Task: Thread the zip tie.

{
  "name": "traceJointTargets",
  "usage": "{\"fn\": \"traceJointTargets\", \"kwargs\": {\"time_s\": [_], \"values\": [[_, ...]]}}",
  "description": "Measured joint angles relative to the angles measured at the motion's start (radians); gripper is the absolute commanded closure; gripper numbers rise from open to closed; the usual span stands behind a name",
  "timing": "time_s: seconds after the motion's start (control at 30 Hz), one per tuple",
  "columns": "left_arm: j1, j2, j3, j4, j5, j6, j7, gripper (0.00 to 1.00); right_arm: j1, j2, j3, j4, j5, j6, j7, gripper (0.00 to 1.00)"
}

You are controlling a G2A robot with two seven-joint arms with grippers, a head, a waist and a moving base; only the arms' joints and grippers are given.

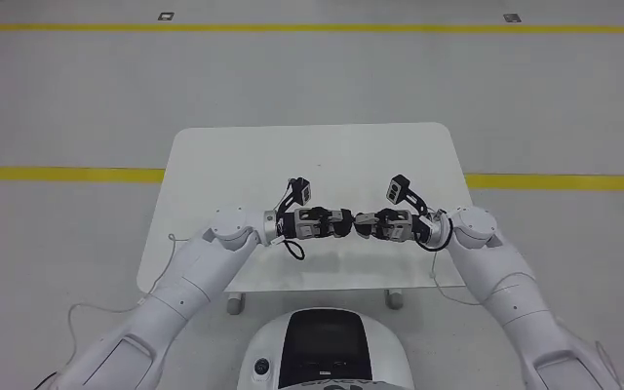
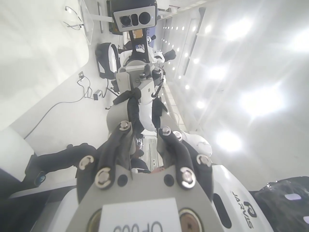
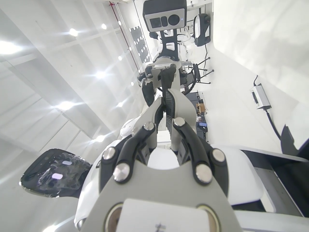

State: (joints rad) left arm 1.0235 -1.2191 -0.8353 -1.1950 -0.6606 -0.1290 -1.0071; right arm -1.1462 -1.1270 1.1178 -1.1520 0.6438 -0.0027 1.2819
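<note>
Right wrist view puts the right gripper [image 3: 166, 92] closest. Its two pale fingers [image 3: 184, 105], one showing a ribbed black pad [image 3: 172, 102], lean in until the tips are pressed together. Just past those tips is the left gripper [image 3: 167, 79], pointing straight back. Its dark fingers [image 3: 166, 73] stand slightly apart, with a narrow gap between them. The two tools meet tip to tip. Where the zip tie lies I cannot tell: anything that thin at the meeting point is too small to make out against the black pads. Behind the left gripper rises its wrist camera [image 3: 165, 16], a dark box on a stalk.

Left wrist view gives the same meeting from the other side, but here the dark links and covers overlap and the tips cannot be sorted out. It adds the right arm's camera box [image 2: 134, 10] beyond, and a small power brick [image 2: 97, 94] with its cable on the floor.

Top view gives the placing that the wrist views lack. Both grippers hang over the near half of the white table [image 1: 292, 161], roughly midway from side to side, with one arm coming in from each side. A yellow line [image 1: 78, 174] crosses the floor to either side of the table, and a second line [image 1: 292, 26] lies farther off.
</note>
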Motion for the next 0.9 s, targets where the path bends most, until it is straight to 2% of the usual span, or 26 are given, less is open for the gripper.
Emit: {"fn": "traceJointTargets", "kwargs": {"time_s": [0.9], "values": [[-0.008, -0.001, 0.016, 0.012, 0.006, 0.009, 0.008, 0.93, -0.002, 0.0, -0.003, 0.004, 0.02, -0.016, -0.006, 1.0]]}}
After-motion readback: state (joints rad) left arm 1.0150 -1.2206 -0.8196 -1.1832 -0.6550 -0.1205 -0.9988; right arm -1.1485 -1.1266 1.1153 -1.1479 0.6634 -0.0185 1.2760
